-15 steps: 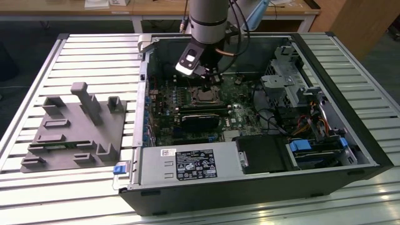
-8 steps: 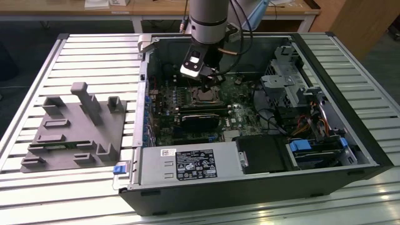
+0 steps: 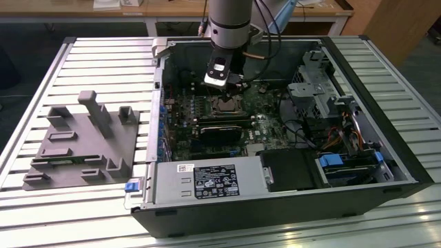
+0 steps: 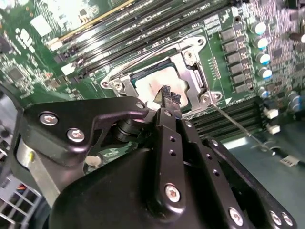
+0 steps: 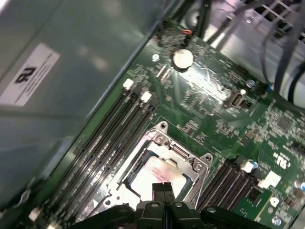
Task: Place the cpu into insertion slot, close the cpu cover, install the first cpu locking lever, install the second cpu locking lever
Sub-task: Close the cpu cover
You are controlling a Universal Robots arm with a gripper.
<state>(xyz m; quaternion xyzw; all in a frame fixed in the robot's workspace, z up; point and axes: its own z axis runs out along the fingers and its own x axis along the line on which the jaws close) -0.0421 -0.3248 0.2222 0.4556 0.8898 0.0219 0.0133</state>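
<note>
Claw [image 4: 169, 94] hangs straight down inside the open computer case [image 3: 276, 217], its two fingers pressed together on nothing, the tips just above the cpu [image 4: 148, 87]. That chip lies flat in the insertion slot [image 5: 137, 161], and the cpu cover [image 4: 189, 71] is down around it, framing its edges. A thin wire lever [image 4: 233, 125] juts out from one cover corner. Long memory slots [image 5: 109, 138] run close along both sides of the cover. In the exterior view, a black block [image 3: 224, 132] sits near the socket at six o'clock and a drive cage [image 3: 313, 77] stands well apart at three o'clock. A grey fixture plate [image 3: 82, 150] rests on the table [image 3: 103, 62] at nine o'clock.
</note>
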